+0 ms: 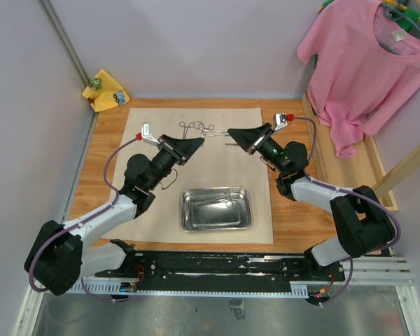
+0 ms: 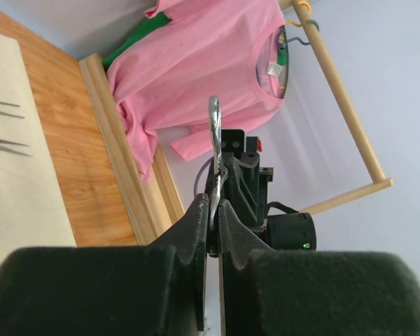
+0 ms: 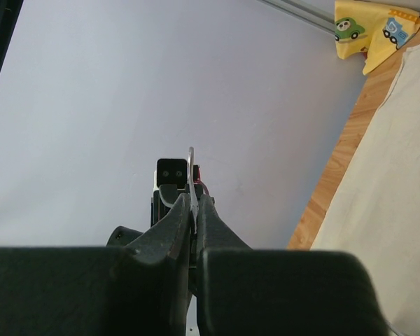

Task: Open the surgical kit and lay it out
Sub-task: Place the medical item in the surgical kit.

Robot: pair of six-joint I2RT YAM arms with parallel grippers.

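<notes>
The beige cloth wrap (image 1: 154,210) lies spread flat on the table. On its near half stands the steel tray (image 1: 216,227), with a slim steel instrument (image 1: 220,199) inside. My two grippers face each other over the far half of the cloth. Between them hangs one ring-handled forceps (image 1: 215,131), gripped from both ends. The left gripper (image 1: 200,140) (image 2: 213,203) is shut on it, and its steel loop (image 2: 214,119) sticks out past the fingertips. The right gripper (image 1: 232,133) (image 3: 193,203) is shut on its other end (image 3: 191,168). More forceps (image 1: 191,127) lie on the cloth behind them. Tweezers (image 2: 3,143) rest on the cloth.
A pink T-shirt (image 1: 364,63) hangs at the back right, over a raised wooden rail (image 1: 322,154) along the table's right side. A small yellow cloth (image 1: 106,91) sits in the back left corner. Grey walls enclose the table.
</notes>
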